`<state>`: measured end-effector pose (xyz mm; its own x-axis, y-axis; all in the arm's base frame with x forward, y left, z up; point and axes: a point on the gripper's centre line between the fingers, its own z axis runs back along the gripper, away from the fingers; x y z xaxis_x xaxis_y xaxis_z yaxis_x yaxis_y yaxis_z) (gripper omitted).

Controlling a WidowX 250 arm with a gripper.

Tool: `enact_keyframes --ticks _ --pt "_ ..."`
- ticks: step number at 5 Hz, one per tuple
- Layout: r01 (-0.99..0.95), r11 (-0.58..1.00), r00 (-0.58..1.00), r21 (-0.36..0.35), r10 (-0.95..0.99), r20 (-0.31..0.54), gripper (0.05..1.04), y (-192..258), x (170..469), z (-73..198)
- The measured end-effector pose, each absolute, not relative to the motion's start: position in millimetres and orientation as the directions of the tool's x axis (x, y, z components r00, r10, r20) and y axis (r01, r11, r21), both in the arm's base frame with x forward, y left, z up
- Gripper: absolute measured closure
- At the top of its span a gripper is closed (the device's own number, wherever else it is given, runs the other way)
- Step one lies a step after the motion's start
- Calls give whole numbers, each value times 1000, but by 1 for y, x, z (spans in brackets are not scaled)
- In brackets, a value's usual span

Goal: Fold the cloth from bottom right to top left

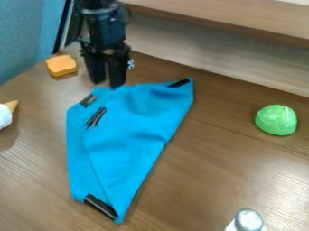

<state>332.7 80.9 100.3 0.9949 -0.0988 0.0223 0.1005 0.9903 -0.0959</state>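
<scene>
My gripper [107, 85] hangs down at the upper left of the work surface, over the top edge of the cloth. Its two fingers stand a little apart, so it is open, with no cloth seen held between them. The blue cloth [129, 133] lies on the table partly folded, with a long slanting edge down its right side and a narrow bottom end. Dark patches show at its upper right corner, its upper left edge and its bottom end. Another small dark mark lies on it just below the gripper. Whether the fingertips touch the cloth I cannot tell.
An orange block [61, 65] sits left of the gripper, and a white thing with a tan cone tip [6, 113] at the left edge. A green dome [276, 120] is at the right, a silver-topped object [248, 220] at bottom right. A wooden ledge [223, 58] runs behind.
</scene>
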Motion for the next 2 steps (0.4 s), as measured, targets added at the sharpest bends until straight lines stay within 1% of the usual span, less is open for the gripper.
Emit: enact_keyframes --ticks 1,2 --pt "113 988 993 -102 -111 26 86 65 338 104" --pt "156 983 988 -100 -153 36 81 44 344 107"
